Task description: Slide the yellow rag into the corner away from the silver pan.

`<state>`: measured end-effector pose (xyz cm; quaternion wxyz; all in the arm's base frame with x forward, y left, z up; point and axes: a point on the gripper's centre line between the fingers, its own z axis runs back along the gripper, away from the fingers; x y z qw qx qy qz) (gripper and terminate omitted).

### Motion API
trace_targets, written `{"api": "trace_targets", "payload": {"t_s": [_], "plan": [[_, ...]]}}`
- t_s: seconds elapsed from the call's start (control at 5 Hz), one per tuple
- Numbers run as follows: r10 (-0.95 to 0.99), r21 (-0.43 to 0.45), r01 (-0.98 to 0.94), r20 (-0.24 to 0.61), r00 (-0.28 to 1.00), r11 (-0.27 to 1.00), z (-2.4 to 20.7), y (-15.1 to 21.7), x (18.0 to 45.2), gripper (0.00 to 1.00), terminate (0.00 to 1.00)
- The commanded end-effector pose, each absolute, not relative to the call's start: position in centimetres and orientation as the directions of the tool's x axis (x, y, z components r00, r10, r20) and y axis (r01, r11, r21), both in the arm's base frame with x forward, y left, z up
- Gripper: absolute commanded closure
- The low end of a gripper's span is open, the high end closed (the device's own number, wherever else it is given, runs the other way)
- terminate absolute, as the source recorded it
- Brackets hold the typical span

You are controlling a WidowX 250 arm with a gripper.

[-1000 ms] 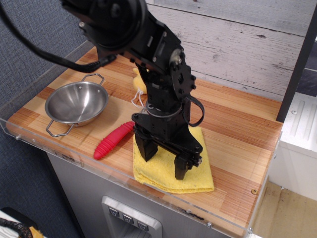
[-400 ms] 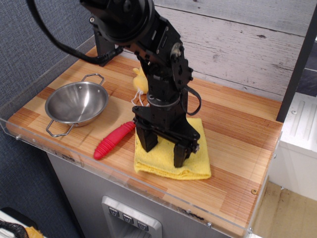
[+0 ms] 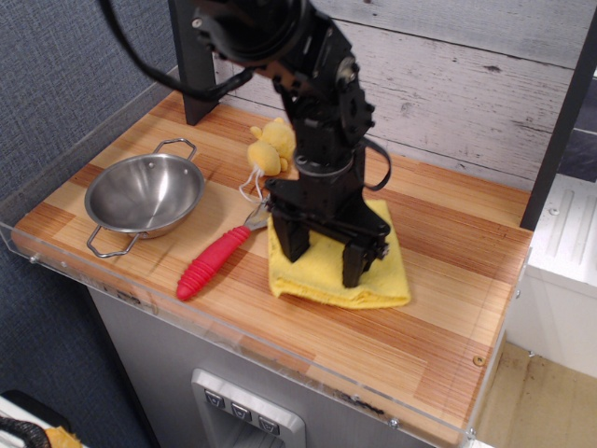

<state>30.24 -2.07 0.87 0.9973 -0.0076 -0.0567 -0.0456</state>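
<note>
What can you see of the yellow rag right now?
The yellow rag is a bright yellow terry-looking cloth, folded flat into a rough square with layered edges showing along its front. It lies on the striped wooden countertop, right of the red-handled tool and well clear of the silver pan. The gripper stands over it, open, both fingertips down on the cloth. It has not yet reached the corner.
</note>
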Motion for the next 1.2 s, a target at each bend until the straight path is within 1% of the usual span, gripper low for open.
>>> {"api": "trace_targets", "payload": {"t_s": [0.0, 0.2, 0.4, 0.6, 0.8, 1.0], "plan": [[-0.127, -0.021, 0.132, 0.137, 0.982, 0.991, 0.5, -4.2, 34.1, 0.00, 0.00], [-0.134, -0.027, 0.140, 0.141, 0.981, 0.990, 0.2, -5.0, 35.8, 0.00, 0.00], [-0.145, -0.024, 0.150, 0.147, 0.978, 0.988, 0.3, -5.6, 36.8, 0.00, 0.00], [-0.146, -0.020, 0.151, 0.149, 0.978, 0.988, 0.6, -5.6, 36.9, 0.00, 0.00], [-0.147, -0.030, 0.153, 0.144, 0.979, 0.988, 0.7, -5.3, 36.4, 0.00, 0.00], [-0.143, -0.036, 0.151, 0.158, 0.977, 0.988, 1.4, -5.0, 36.2, 0.00, 0.00]]}}
